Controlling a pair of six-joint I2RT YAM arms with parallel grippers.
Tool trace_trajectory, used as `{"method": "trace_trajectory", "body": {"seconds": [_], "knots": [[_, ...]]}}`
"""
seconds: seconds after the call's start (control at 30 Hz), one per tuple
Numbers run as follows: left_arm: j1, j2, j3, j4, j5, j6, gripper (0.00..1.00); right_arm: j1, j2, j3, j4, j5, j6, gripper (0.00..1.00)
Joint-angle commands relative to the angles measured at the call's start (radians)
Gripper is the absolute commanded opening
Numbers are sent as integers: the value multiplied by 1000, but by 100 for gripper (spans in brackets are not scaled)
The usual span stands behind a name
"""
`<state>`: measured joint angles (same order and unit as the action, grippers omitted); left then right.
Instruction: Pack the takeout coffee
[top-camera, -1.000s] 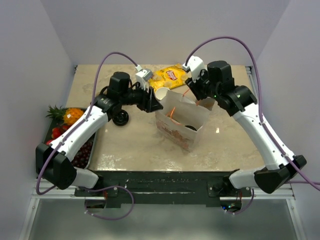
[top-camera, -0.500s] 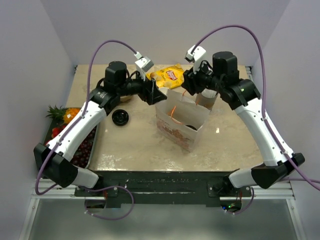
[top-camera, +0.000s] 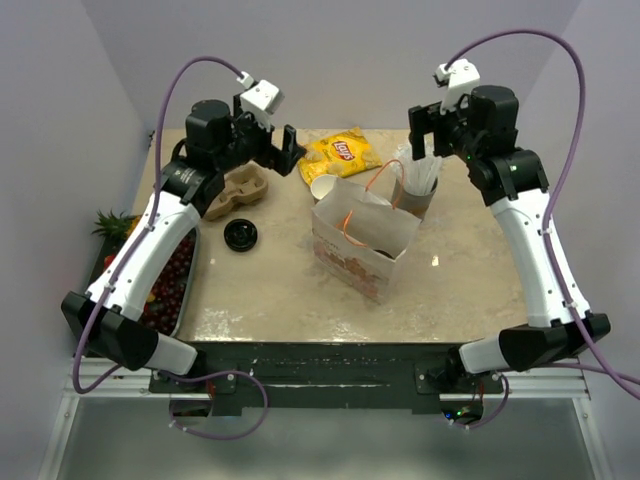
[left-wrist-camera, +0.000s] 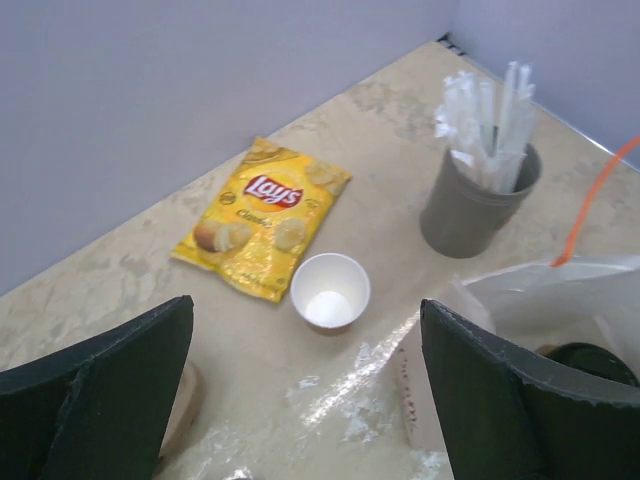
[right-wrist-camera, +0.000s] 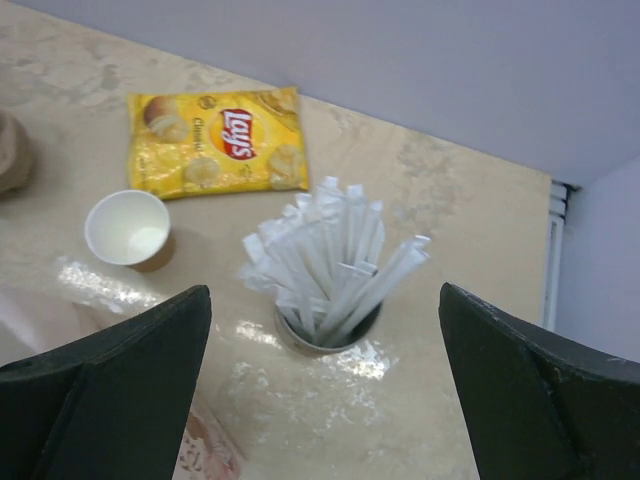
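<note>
The takeout coffee cup (top-camera: 325, 187) is a small tan paper cup, white inside. It stands upright and uncovered on the table behind the paper bag (top-camera: 365, 238). Its black lid (top-camera: 240, 235) lies apart on the table, left of the bag. My left gripper (top-camera: 288, 152) hovers open, high above the table left of the cup, holding nothing. In the left wrist view the cup (left-wrist-camera: 330, 290) shows between the wide fingers of the left gripper (left-wrist-camera: 305, 320). My right gripper (top-camera: 428, 128) hangs open and bare over the straw cup. The right wrist view shows the cup (right-wrist-camera: 128, 228) at its left.
A grey cup of wrapped straws (top-camera: 418, 185) stands right of the coffee cup, against the bag's back. A yellow chips bag (top-camera: 340, 152) lies behind. A pulp carrier (top-camera: 235, 190) sits at the back left, and a fruit tray (top-camera: 150, 285) lies at the left edge. Something dark (left-wrist-camera: 590, 360) lies inside the bag.
Both grippers have left the bag's mouth, risen and opened wide. The left one swung back to the left and the right one back to the right. The bag stands alone.
</note>
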<state>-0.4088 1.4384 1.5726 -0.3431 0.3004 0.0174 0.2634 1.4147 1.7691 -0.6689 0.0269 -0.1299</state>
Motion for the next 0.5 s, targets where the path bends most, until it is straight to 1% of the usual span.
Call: {"method": "trace_trajectory", "body": {"seconds": [0.0, 0.07, 0.1, 0.17, 0.33, 0.47], "knots": [[53, -13, -28, 10, -164, 0, 99, -58, 13, -45, -17, 57, 30, 99], [73, -15, -63, 12, -173, -10, 99, -85, -3, -89, -11, 38, 30, 99], [79, -19, -74, 13, -172, -40, 99, -95, -6, -127, -9, 31, 23, 99], [96, -24, -109, 16, -152, -60, 99, -111, -14, -154, -12, 19, 16, 99], [108, -36, -169, 24, -57, -80, 99, -124, -16, -195, -34, 1, -30, 98], [111, -38, -184, 39, 67, -89, 98, -125, -2, -206, -47, -24, -45, 98]]}}
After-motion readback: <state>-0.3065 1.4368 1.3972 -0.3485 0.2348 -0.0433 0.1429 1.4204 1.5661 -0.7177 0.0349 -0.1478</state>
